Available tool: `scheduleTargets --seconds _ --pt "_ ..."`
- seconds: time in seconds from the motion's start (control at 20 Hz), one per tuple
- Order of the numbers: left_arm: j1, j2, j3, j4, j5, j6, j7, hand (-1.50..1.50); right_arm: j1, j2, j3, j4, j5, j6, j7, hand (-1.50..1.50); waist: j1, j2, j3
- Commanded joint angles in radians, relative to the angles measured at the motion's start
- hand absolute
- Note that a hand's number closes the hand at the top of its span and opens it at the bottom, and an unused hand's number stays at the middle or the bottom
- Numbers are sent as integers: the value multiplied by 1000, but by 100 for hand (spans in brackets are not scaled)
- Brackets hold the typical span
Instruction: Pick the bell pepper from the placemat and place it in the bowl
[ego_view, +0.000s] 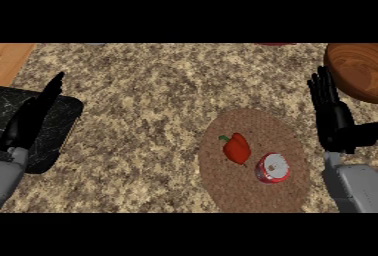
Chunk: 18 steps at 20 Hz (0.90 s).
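A red bell pepper (237, 148) with a green stem lies on the round brown placemat (251, 195), left of its middle. A brown wooden bowl (356, 70) stands at the upper right, cut off by the view's edge. My right hand (334, 120) stands open, fingers straight and pointing up, just right of the placemat and below the bowl, apart from the pepper. At the far left my left hand (31, 117) rests open with fingers up.
A red and white can (272, 168) lies on the placemat just right of the pepper. A black marbled board (52, 125) sits under the left hand. A wooden surface (13, 60) shows at the upper left corner.
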Motion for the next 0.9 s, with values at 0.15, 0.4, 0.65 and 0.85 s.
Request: scheduleTargets --seconds 0.15,0.4,0.65,0.85 --pt "-20 -65 63 -40 66 36 -33 0 -191 -91 154 -146 20 299 -52 150 40 -15 -23" --pt "25 -149 93 -51 116 96 -44 0 -159 -411 222 -88 392 256 82 -150 -8 -20 -31" --pt "135 -158 136 -108 133 89 -97 0 139 -347 261 -394 440 157 -23 -150 -34 -12 -21" --pt "128 -166 152 -150 114 92 -66 0 234 -447 181 -513 422 253 -18 -150 -31 -7 -21"
